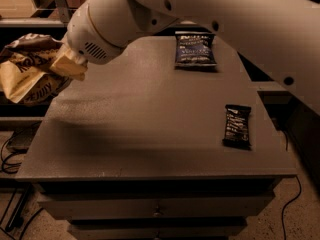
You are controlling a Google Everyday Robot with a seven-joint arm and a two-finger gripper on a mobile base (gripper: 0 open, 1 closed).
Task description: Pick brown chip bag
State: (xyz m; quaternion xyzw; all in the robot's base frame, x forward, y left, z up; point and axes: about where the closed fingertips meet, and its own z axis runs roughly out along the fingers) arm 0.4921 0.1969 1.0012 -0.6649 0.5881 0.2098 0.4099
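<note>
Gripper (69, 66) at the left edge of the table (150, 134), jaws clamped on the right end of the brown bag (26, 75), which extends leftward from them past the tabletop, long axis roughly level, apparently clear of the surface; crumpled, dark brown middle, pale tan ends.
</note>
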